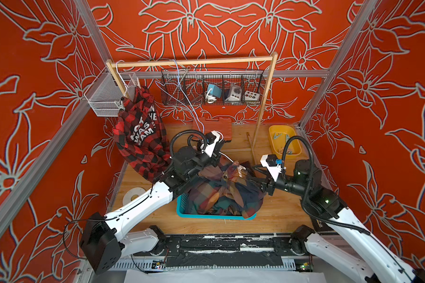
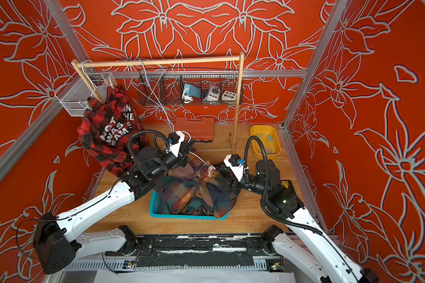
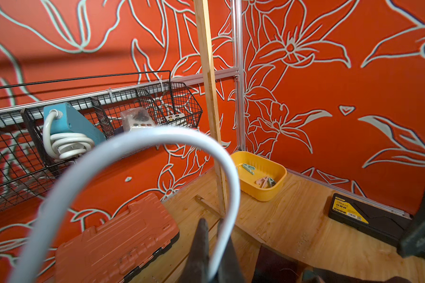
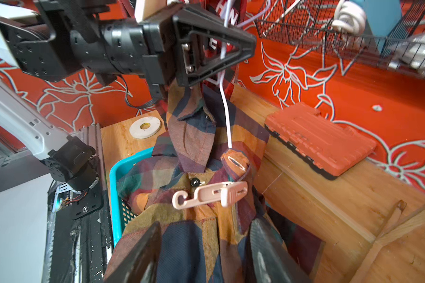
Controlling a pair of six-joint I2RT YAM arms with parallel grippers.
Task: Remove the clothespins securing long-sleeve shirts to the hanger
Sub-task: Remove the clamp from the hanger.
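Right ahead of the right fingers (image 4: 138,254), a pink clothespin (image 4: 210,194) is lying sideways across the front of a dark plaid shirt (image 4: 189,245), just under a black button (image 4: 194,182) near the collar. Can't tell if it's actually biting the fabric. Those fingers are sitting apart, one on each side of the shirt, and not touching the pin.

Up above the pin, the left fingers (image 3: 199,247) are pinching together on the white hanger (image 4: 227,117), whose wire is running down into the shirt's neck. From there the shirt is drooping into a teal basket (image 1: 214,216) on the desk (image 1: 280,213), below both sets of fingers.

Out past the left fingers, a red-and-black shirt (image 1: 138,137) with white lettering is hanging off the wooden rack (image 1: 194,61). Beyond the right fingers, in the far corner, a yellow tub (image 3: 268,193) is holding a few clothespins (image 3: 264,182). An orange tool case (image 1: 212,127) is lying further back on the desk.
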